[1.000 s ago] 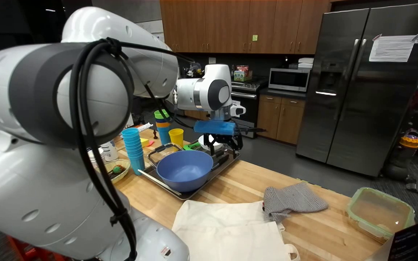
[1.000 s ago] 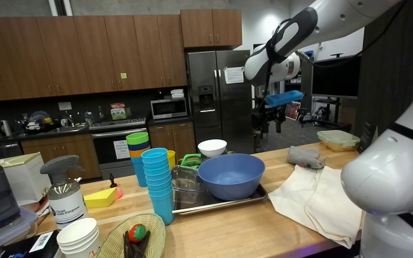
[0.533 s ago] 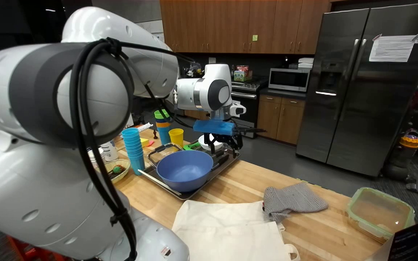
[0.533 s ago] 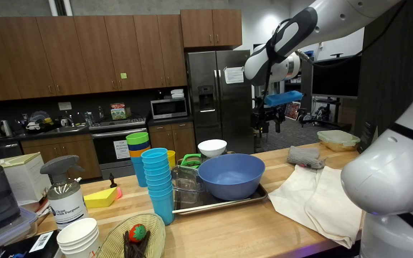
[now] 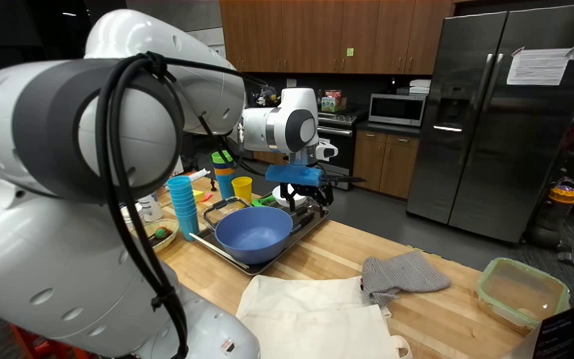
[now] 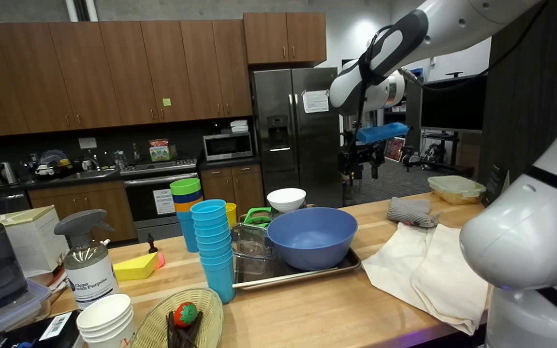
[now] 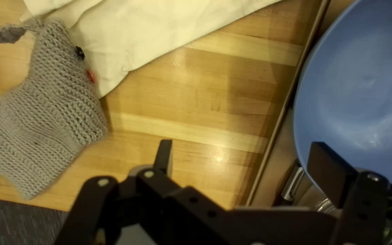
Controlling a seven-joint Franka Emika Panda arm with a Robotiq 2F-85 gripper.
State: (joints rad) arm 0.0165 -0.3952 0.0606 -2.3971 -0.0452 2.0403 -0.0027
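Above the edge of the tray [image 7: 281, 156], the gripper [image 7: 243, 156] is spread wide (nothing gripped), any lowering best steered clear of the bowl [image 7: 359, 78].

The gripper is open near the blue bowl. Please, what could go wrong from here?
If the gripper descends here, one finger may strike the blue bowl, which it overlaps in the wrist view. Farther off, the tall stack of light-blue cups might topple if nudged.

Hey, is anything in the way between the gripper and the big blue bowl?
Nothing visible stands between the open gripper and the blue bowl; in the wrist view, only a gripper finger overlaps it.
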